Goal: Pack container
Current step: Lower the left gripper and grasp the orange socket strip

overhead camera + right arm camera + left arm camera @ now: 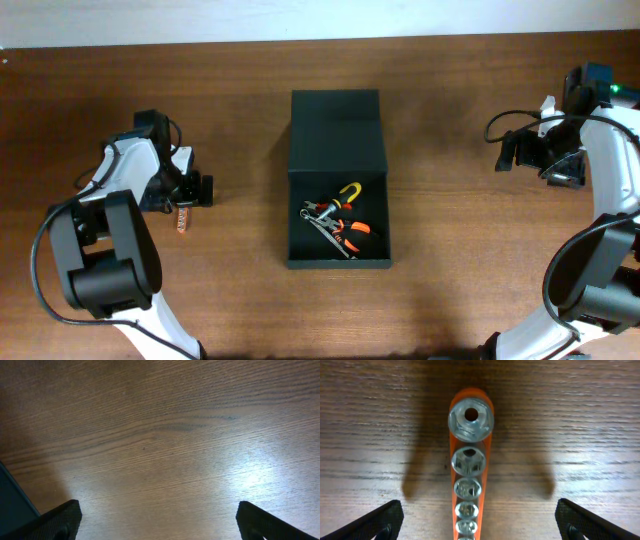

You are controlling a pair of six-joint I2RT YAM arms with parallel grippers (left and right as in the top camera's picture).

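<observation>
The black container (336, 120) lies in the middle of the table with its flap lid folded back. Inside it are a yellow hook and orange-handled pliers (345, 230). An orange rail of silver sockets (470, 460) lies on the wood left of the container, also visible as the orange rail (182, 220) from overhead. My left gripper (479, 527) hangs over it, open, one finger (380, 522) on each side and not touching it. My right gripper (159, 525) is open over bare wood at the far right, seen overhead as the right gripper (515, 152).
The wooden table (460, 280) runs to a pale wall at the back. A dark corner (12, 497) shows at the lower left of the right wrist view. Both arm bases stand at the front corners.
</observation>
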